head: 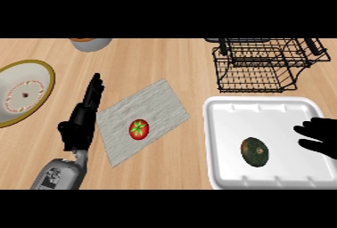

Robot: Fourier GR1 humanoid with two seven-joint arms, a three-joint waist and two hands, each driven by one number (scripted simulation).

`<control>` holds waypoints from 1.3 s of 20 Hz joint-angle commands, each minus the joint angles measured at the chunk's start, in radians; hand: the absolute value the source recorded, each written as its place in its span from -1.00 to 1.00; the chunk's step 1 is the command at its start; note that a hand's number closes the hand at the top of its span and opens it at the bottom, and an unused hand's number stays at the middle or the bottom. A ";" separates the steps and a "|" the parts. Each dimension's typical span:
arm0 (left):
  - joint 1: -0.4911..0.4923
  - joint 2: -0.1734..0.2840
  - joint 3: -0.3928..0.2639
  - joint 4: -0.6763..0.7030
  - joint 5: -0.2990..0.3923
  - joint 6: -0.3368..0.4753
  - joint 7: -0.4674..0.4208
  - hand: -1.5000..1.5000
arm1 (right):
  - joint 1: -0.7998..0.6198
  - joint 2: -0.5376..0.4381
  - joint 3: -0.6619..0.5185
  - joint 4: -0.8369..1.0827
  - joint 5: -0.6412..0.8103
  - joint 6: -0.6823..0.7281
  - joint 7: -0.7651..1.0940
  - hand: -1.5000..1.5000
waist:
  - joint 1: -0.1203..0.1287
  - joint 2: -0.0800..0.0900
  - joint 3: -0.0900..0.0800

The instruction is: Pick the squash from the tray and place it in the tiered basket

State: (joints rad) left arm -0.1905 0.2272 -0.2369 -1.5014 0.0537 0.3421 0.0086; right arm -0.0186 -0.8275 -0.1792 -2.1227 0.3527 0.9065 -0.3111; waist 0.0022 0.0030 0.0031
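Resting on the white tray [223,111], the squash [255,152] lies untouched.
From the left: a plate [30,71], the left robot hand [84,113] with fingers straight, a tomato [139,129] on a mat [158,100], then the tiered basket [263,67] beyond the tray; right robot hand [322,136] relaxed, fingers apart, near the squash.

Bright, even light — faint shadows

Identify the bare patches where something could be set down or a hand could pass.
Bare: the tray floor left of and behind the squash; the counter strip between cloth and basket. Crowded: the tray's right side, under the right hand.
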 commanded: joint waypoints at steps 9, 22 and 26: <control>0.016 -0.060 -0.009 -0.024 -0.049 0.010 0.023 0.00 | 0.043 -0.102 0.137 0.184 0.285 -0.262 -0.359 -1.00 | 0.000 -0.003 -0.003; 0.027 -0.093 0.010 -0.093 -0.112 0.001 0.090 0.00 | 0.062 -0.014 0.206 0.317 0.488 -0.521 -0.468 -1.00 | -0.003 -0.004 -0.003; 0.051 -0.096 0.026 -0.058 -0.121 -0.037 0.040 0.00 | -0.013 0.064 0.246 0.308 0.528 -0.449 -0.367 -1.00 | -0.001 -0.003 -0.003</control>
State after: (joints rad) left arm -0.1462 0.1535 -0.2157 -1.5695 -0.0450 0.3098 0.0592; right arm -0.0004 -0.8221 0.0527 -1.8134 0.8409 0.3979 -0.7043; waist 0.0019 0.0001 0.0002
